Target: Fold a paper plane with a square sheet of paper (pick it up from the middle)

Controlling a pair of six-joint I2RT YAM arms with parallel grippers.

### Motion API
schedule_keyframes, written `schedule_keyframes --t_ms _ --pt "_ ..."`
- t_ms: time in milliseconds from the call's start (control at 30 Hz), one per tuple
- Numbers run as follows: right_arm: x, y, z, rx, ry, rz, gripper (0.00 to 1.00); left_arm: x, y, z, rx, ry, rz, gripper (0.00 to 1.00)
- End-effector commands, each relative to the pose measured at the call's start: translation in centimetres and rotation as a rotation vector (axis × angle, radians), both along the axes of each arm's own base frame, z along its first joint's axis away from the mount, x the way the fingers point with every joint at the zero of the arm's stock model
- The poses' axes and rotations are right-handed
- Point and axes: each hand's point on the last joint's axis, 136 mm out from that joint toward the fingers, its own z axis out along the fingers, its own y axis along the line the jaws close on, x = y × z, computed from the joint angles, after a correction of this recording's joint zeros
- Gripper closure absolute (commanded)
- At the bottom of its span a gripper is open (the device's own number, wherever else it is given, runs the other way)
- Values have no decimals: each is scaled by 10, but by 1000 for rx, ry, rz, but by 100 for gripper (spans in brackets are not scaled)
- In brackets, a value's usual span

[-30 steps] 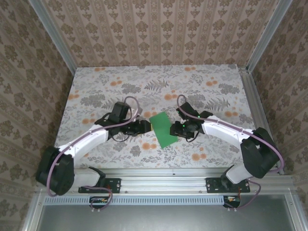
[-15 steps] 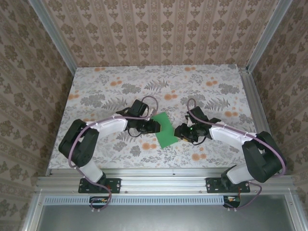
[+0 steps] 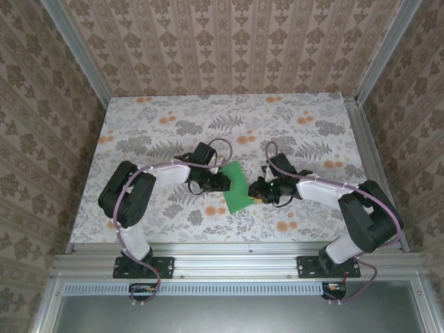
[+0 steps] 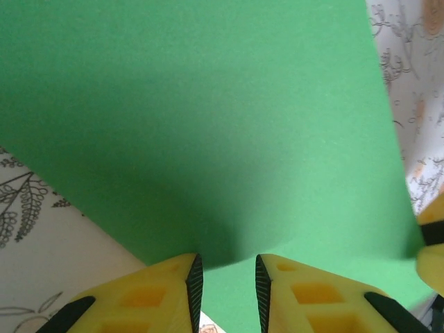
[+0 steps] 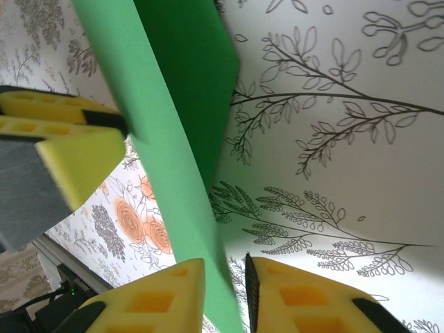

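The left gripper [image 4: 227,269] has its two yellow fingers [image 4: 159,295] a little way apart, with a small gap you can see. The square sheet of paper [image 4: 208,125] is right at those fingertips. Its near edge dips toward the gap, and the big green sheet spreads out past the fingers. It is plain green and it bends a bit, with a dark shadow near the hand.

On the far side of the sheet from that hand is the right gripper [image 5: 225,269]. Its yellow fingers [image 5: 305,298] are close together, and the green paper runs straight down between them. I cannot tell if they are squeezing it.

So the paper sits between the two hands, one at each side. Under them is the table [image 3: 173,118], covered in leaves and orange flowers. A small green light [image 3: 267,182] glows on the right arm, just behind its hand.
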Motion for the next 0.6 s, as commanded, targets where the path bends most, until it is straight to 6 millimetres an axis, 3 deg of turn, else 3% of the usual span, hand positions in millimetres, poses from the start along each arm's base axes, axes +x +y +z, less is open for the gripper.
schedule_keyframes --t_ms 0,233,567 --pt "6 8 10 41 -9 6 80 0 1 -5 11 3 -29 71" --pt "4 23 15 71 -4 26 89 0 1 -11 18 13 -36 71" --pt "11 52 15 119 2 31 93 -4 2 -17 12 29 -40 72"
